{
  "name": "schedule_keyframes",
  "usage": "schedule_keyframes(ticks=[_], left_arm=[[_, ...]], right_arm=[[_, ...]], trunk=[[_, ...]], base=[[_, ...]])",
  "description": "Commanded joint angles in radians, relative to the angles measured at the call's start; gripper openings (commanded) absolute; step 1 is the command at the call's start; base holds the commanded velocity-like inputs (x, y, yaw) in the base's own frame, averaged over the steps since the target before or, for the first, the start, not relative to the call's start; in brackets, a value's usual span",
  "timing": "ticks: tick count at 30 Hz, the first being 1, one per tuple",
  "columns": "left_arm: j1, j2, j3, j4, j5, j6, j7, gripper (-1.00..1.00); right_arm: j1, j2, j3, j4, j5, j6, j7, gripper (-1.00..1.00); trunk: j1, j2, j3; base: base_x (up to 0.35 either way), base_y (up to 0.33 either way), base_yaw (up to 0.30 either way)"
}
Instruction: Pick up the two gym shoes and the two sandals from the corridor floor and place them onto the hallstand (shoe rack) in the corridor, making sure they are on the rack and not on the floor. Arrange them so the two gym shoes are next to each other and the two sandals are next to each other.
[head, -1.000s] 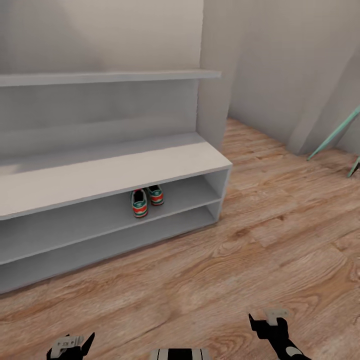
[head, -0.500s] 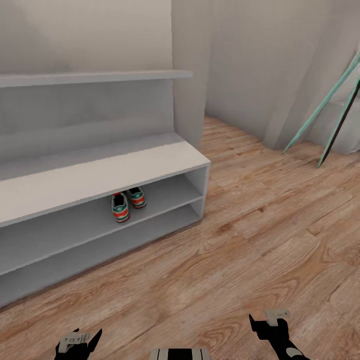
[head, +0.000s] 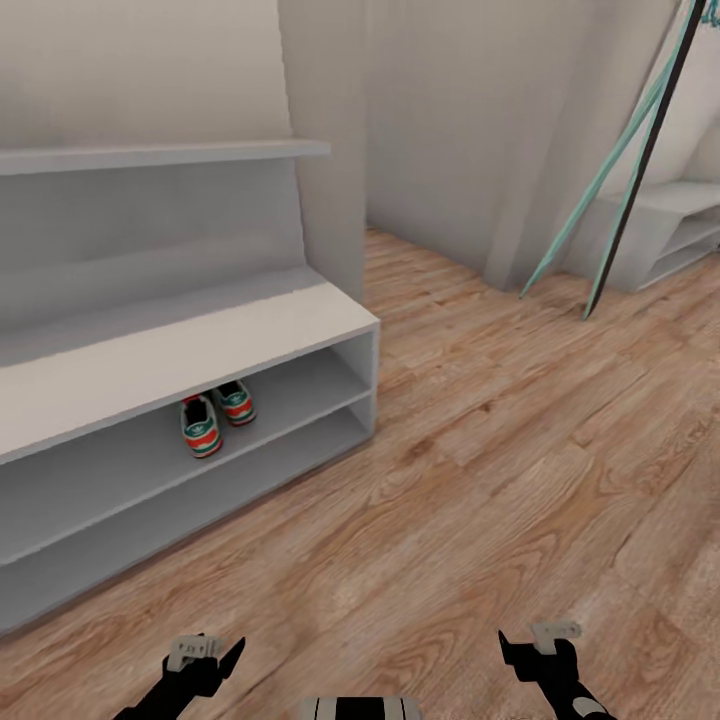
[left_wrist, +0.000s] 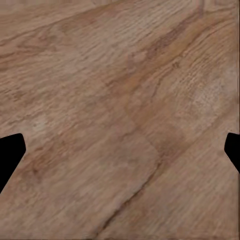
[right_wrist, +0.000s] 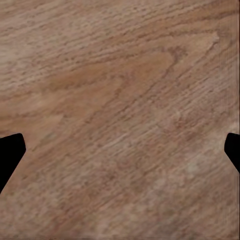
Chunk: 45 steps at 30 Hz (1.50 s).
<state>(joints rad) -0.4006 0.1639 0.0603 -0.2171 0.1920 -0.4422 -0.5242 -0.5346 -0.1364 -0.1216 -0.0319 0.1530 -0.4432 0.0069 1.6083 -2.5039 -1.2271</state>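
White green-striped gym shoes (head: 210, 415) paired on long white-grey hallstand (head: 330, 318) shelf at left; left tool (head: 205, 655) and right tool (head: 540, 645) wide, empty; best to seek sandals, tools kept low.

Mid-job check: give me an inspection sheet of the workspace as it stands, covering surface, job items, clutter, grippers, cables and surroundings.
Surface: wood-plank corridor floor, bare in front of the robot.
Job's things: two gym shoes side by side on the upper open shelf of the hallstand; sandals nothing seen.
Clutter: nothing seen.
Grippers: left gripper and right gripper both open, holding nothing, above the floor.
Cables: nothing seen.
Surroundings: teal and dark poles leaning at the wall; second white bench behind them.
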Motion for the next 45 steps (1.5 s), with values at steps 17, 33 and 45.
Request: schedule_keyframes(ticks=[17, 33, 45], left_arm=[[0.019, 0.031, 0.023, 0.011, -0.04, -0.019, -0.007, 1.0], [0.036, 0.048, 0.062, 0.014, -0.018, -0.053, -0.007, 1.0], [0.039, 0.047, 0.063, 0.016, -0.019, -0.055, -0.007, 1.0]], right_arm=[[-0.001, 0.0, -0.009, 0.001, 0.01, -0.003, 0.001, 1.0], [-0.001, 0.002, -0.009, 0.001, 0.01, -0.003, 0.001, 1.0], [-0.001, 0.003, -0.009, 0.001, 0.01, -0.003, 0.001, 1.0]], trunk=[[0.0, 0.0, -0.001], [0.0, 0.0, -0.001], [0.0, 0.0, -0.001]], base=[[0.0, 0.0, -0.208], [0.0, 0.0, -0.267], [0.001, 0.0, -0.274]])
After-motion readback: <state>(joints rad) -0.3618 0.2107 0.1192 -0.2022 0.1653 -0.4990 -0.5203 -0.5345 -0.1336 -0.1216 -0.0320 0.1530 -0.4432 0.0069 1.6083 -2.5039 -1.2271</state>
